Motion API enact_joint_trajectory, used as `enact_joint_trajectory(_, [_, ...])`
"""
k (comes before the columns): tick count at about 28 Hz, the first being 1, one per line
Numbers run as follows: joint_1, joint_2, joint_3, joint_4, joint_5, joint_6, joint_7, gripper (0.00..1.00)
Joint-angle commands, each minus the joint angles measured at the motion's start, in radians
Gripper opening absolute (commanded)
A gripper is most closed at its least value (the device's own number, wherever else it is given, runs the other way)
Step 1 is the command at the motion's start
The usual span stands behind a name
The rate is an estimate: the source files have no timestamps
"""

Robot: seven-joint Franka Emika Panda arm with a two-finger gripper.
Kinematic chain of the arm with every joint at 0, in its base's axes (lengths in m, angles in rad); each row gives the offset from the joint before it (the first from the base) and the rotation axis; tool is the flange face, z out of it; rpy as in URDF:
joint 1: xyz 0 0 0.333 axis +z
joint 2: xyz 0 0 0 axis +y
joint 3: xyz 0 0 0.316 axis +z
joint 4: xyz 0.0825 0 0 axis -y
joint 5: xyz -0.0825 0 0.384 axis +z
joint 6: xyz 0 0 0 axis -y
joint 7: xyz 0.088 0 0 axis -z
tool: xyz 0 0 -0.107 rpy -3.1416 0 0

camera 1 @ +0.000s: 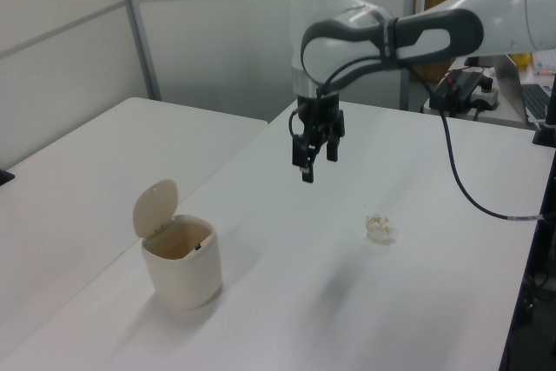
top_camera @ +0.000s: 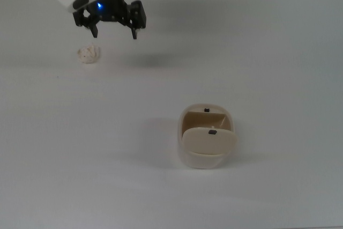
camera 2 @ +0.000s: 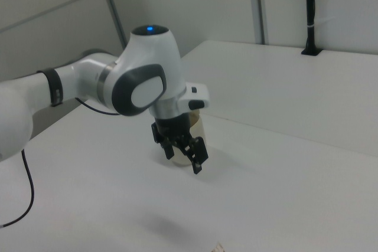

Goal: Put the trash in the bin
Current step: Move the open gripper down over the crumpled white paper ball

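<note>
The end effector (top_camera: 114, 29) hangs in the air above the white surface (top_camera: 278, 68), fingers spread wide apart and nothing between them. This looks like the approach step, the reach toward the pickup, with no contact made so far.

The trash (top_camera: 89, 53) sits on the surface near the top view's left, just below and a little to the left of the end effector as the top view shows it. In the left view the trash (camera 1: 380, 228) lies to the right of the end effector (camera 1: 314, 155) and clearly lower, so there is a real gap in height to close. It's a lumpy, crumpled ball, roughly round, so it has no long axis to speak of and points no particular way; almost any finger angle should do.

The bin (top_camera: 207, 137) stands upright well apart from the trash, toward the lower middle of the top view. In the left view the bin (camera 1: 181, 260) has its flap lid tipped up and back, leaving the mouth open to the top. In the right view the bin is mostly hidden behind the arm.

Next move, as I read it: slide across until the open fingers straddle the ball, drop straight down to the surface, then close. The ball is small and light, so a slightly off-centre descent could nudge it away.
</note>
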Motion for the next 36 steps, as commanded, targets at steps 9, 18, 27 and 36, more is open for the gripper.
enact_joint_trajectory(9, [0.012,-0.021,-0.007,-0.238,-0.024,0.242,0.051,1.0])
enact_joint_trajectory(18, [-0.005,-0.037,-0.017,-0.295,-0.032,0.289,0.129,1.0])
enact_joint_trajectory(27, [-0.045,-0.076,-0.019,-0.381,-0.033,0.369,0.166,1.0])
enact_joint_trajectory(36, [-0.111,-0.131,-0.017,-0.467,-0.081,0.384,0.166,1.0])
